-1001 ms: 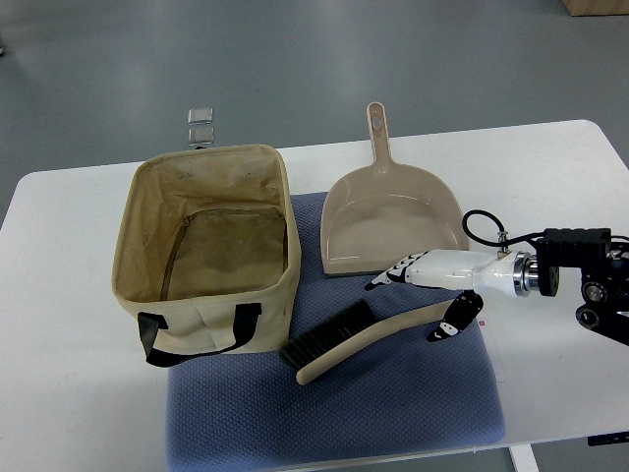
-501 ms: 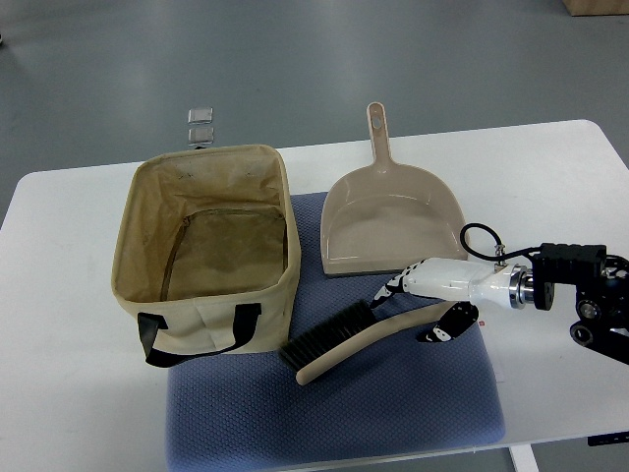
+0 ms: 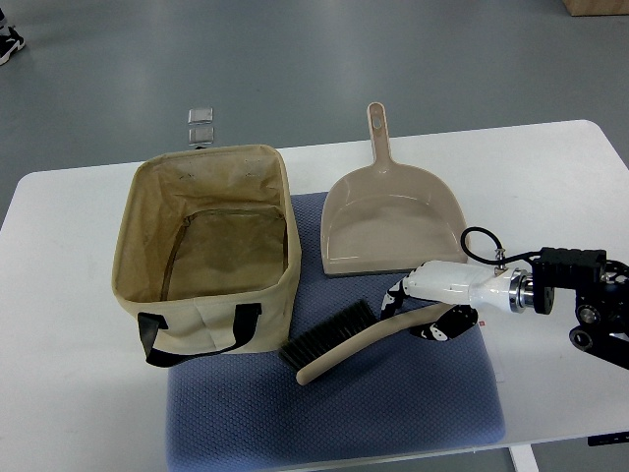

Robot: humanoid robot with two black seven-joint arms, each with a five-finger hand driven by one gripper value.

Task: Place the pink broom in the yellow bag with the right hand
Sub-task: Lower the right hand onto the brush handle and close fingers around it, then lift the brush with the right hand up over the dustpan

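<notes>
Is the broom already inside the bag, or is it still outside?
Outside. The broom lies flat on the blue mat, right of the open bag; the right hand is at its handle.

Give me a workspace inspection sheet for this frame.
Surface: white table with a blue mat.
Job's things: pink broom lying on the mat; yellow bag open, upright, empty, to its left.
Clutter: dustpan behind the broom.
Grippers: right hand at the broom's handle end, fingers either side; grip not confirmed. Left: nothing seen.
Cables: black loop at the right wrist.
Surroundings: grey floor.
</notes>
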